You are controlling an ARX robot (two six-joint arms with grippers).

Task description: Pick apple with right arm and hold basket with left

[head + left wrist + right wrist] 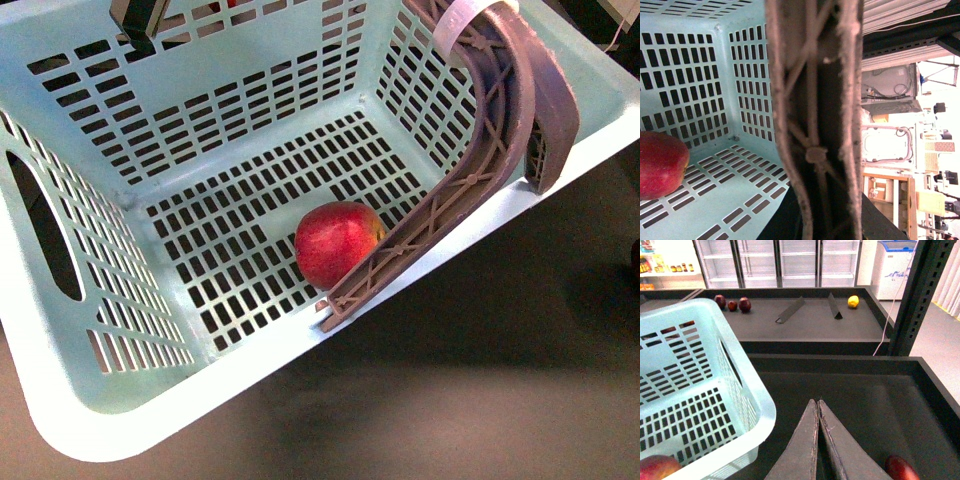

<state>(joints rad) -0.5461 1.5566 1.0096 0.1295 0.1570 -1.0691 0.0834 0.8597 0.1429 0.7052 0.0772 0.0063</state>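
The light blue slotted basket (90,400) fills the front view. A glossy red apple (338,243) lies on its floor, against the lower end of the brown lattice handle (495,130). The apple also shows in the left wrist view (660,165) and at the edge of the right wrist view (657,467). My left gripper (815,227) is shut on the basket's handle (812,100), whose bar runs between the dark jaws. My right gripper (818,403) is shut and empty, over the dark tray beside the basket's rim (752,390), outside the basket.
A second red fruit (900,469) lies on the dark tray (865,405) near my right gripper. On the far dark shelf sit three dark purplish fruits (733,304), a yellow fruit (853,301) and two dividers (790,311). A dark post (912,300) stands at the right.
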